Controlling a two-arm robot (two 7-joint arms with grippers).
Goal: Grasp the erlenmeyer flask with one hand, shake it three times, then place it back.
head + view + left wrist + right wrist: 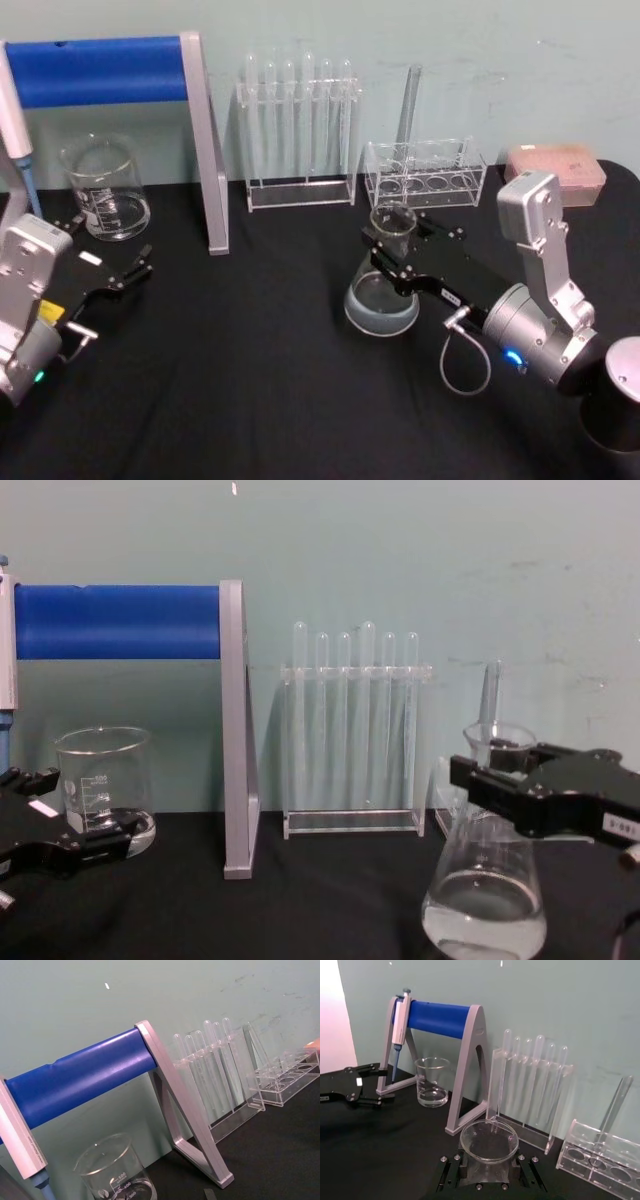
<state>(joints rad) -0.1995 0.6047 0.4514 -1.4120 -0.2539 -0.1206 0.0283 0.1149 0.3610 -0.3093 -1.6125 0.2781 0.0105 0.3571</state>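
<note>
At the right half of the black table point(280, 380), the erlenmeyer flask point(381, 296) was seen held upright, with a shallow layer of clear liquid gathered in its wide base. Its narrow neck was gripped just below the flared rim by the right gripper point(391, 243), which was stretched in from the right edge at neck height. The blocky black fingers were pressed against the glass from opposite sides, and nothing else was touched by them. In the right wrist view the round mouth of the flask was shown from above, bracketed closely by the two jaws. Whether the base was resting on the table or was held just clear of it could not be told. At the left side of the table the left gripper point(110, 245) was found low over the surface, its fingers spread wide and nothing held between them. It was pointed toward the beaker point(106, 190) and lay near it without touching. The beaker was placed under the blue bar of the pipette stand point(100, 70), from whose left end a pipette point(400, 1022) was hung. Against the wall a tall test tube rack point(298, 130) was set, and just behind the flask a low rack point(425, 178) carrying one upright tube was seen, a pink box point(556, 172) being placed beside it.
</note>
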